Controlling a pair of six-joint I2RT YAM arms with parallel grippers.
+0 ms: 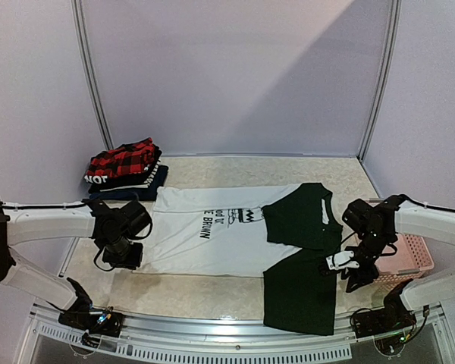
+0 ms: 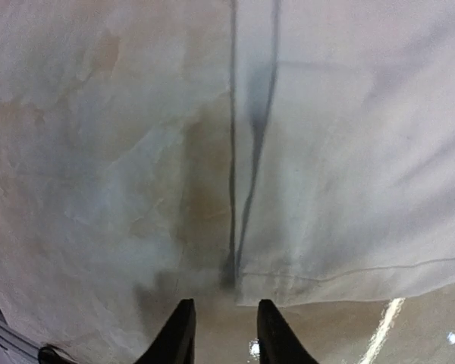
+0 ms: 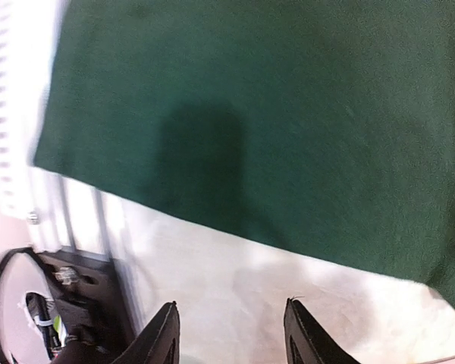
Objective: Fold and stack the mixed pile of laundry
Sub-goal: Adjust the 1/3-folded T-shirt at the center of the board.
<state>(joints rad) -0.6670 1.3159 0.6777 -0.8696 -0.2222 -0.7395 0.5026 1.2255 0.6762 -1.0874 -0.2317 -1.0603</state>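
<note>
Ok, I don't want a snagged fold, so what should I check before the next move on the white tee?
1. Left gripper empty, jaws apart: ok.
2. Right gripper empty, jaws apart: ok.
3. White printed tee with dark green sleeves lying partly folded: ok.
4. Tee's bottom hem just ahead of left gripper: ok.
5. Folded stack topped by red-and-black plaid shirt clear of tee: cannot tell.
</note>
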